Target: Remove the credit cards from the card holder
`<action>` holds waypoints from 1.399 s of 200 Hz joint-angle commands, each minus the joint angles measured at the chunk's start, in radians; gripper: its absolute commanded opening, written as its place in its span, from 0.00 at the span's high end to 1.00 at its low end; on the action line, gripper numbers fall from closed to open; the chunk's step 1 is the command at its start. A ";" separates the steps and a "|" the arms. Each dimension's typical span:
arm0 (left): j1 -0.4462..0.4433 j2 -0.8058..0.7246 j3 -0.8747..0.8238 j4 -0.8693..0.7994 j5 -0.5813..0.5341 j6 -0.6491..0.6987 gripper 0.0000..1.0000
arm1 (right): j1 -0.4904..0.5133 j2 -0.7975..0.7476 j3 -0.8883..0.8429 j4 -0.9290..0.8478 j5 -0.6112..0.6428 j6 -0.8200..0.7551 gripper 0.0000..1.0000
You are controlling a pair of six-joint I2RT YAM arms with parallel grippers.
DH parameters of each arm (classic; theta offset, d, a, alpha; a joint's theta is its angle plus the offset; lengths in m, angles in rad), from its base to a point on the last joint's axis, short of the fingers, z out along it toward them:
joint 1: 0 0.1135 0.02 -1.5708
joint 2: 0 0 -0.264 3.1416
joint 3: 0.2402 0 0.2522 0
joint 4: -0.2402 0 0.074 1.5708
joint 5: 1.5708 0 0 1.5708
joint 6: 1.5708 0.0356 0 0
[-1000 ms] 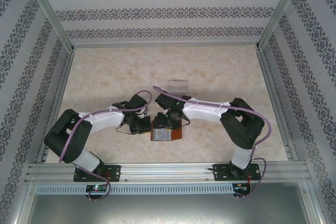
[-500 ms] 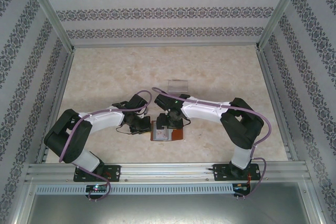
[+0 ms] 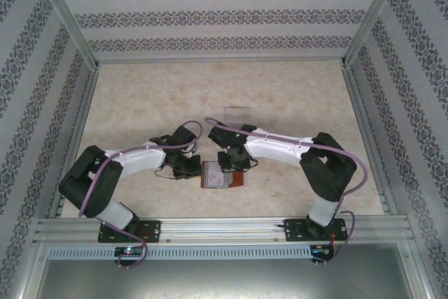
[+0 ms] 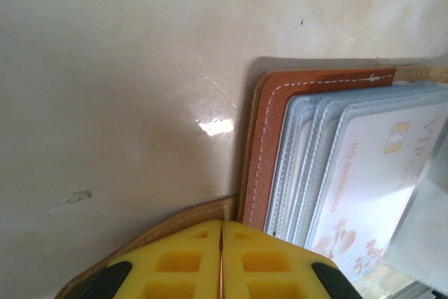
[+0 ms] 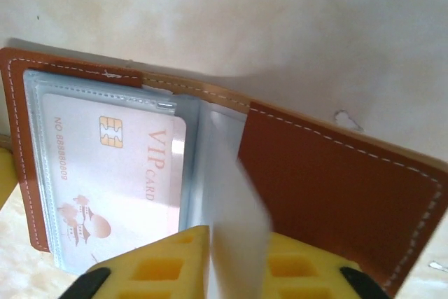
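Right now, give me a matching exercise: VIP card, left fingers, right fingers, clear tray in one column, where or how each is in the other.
1 VIP card
2 left fingers
3 right fingers
4 clear tray

a closed together by the tan strap
b on the table, beyond the card holder
c tucked in a clear pocket
d either side of a pale sheet

Pairs: 1-c, 2-a, 3-d, 4-b

In the right hand (image 5: 234, 271), a pale sheet (image 5: 234, 194) is showing too blurred to tell card from sleeve. The card holder (image 5: 336, 187) is running off the picture's edge beside that hand. The left hand (image 4: 221, 257) is covering part of its leather edge.
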 commanded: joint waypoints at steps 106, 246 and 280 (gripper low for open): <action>-0.013 -0.073 0.109 -0.089 0.020 -0.024 0.90 | -0.009 -0.047 -0.037 -0.117 0.168 -0.091 0.54; -0.067 0.088 0.155 -0.003 0.057 -0.046 0.92 | -0.036 -0.209 -0.125 0.174 -0.139 0.017 0.69; -0.068 0.093 0.142 -0.013 0.040 -0.043 0.92 | -0.060 -0.160 -0.197 0.319 -0.241 0.070 0.71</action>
